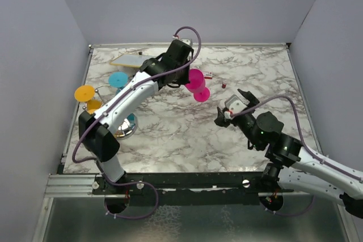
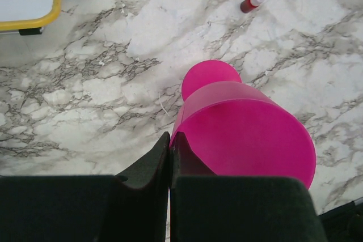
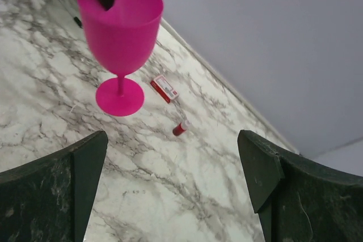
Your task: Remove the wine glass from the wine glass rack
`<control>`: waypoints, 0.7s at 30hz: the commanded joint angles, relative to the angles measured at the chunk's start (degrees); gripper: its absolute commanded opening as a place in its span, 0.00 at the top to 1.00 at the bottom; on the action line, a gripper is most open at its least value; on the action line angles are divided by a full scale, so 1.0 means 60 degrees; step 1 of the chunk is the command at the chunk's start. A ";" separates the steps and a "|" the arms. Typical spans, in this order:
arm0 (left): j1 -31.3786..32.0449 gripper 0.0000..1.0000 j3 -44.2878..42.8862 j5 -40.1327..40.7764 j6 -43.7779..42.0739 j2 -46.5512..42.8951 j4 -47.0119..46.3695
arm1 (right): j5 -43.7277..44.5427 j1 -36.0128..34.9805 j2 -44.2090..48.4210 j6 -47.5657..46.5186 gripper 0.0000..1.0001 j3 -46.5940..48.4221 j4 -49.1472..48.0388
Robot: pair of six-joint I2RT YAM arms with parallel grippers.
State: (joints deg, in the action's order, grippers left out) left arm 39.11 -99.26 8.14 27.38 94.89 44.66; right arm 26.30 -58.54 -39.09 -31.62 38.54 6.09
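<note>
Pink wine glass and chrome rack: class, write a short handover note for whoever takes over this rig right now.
Left claw: shut on the rim of the pink wine glass.
Right claw: open, empty, facing the glass.
Wine glass rack: left side of the table, with an orange glass and a blue glass at it.
Done: pink glass is off the rack, upright over mid-table.
Left: probably set it down and release. Its foot is clear of the marble.

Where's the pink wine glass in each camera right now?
Top external: pink wine glass just above centre.
Left wrist: glass fills the lower right.
Right wrist: glass at upper left.
Shared landmark: small red bottle on the marble.
</note>
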 commanded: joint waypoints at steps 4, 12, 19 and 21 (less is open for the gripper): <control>-0.0011 1.00 -0.1193 0.0272 -0.0139 0.1718 0.0237 | 0.3476 0.0350 -0.1663 0.3190 0.01 0.0665 -0.1168; -0.0028 1.00 -0.2383 0.0419 -0.0295 0.3095 0.0810 | -0.0897 0.5197 -0.3050 0.7478 0.01 0.2168 0.1406; -0.0016 1.00 -0.2531 0.0669 -0.0363 0.3412 0.1138 | -0.3944 0.6819 -0.4647 0.8852 0.01 0.2652 0.1963; -0.0015 1.00 -0.2522 0.0604 -0.0355 0.3504 0.1244 | -0.4147 0.6835 -0.5087 0.8905 0.01 0.2897 0.2235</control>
State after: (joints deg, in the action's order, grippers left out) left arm 39.07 -112.33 10.41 25.98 114.32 49.65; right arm 12.45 -18.74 -66.04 16.21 53.12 14.83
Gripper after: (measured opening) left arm 0.018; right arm 0.993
